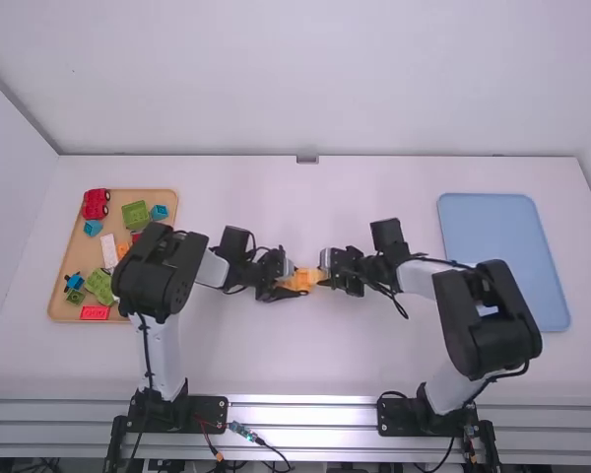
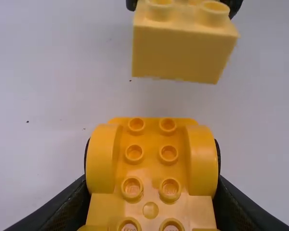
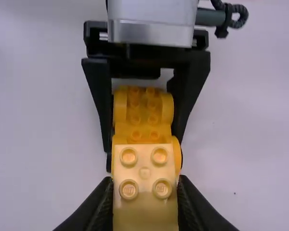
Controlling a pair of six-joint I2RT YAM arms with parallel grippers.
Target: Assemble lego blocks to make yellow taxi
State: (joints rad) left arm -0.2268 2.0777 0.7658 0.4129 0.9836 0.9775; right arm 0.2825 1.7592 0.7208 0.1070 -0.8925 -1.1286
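Close together over the middle of the table, my left gripper (image 1: 281, 284) and my right gripper (image 1: 333, 272) each hold a yellow piece. The left gripper (image 2: 152, 161) is shut on the sides of the long yellow car base (image 2: 151, 168), which has rounded fenders and studs facing up. The right gripper (image 3: 144, 195) is shut on a paler yellow brick (image 3: 145, 180), studs up. In the left wrist view a gap separates this yellow brick (image 2: 180, 55) from the end of the base. The brick covers part of the base (image 3: 143, 115) in the right wrist view.
A wooden tray (image 1: 133, 228) with several loose bricks, including a red car (image 1: 96, 204) and green blocks (image 1: 136, 216), lies at the left. A blue tray (image 1: 502, 246) is at the right.
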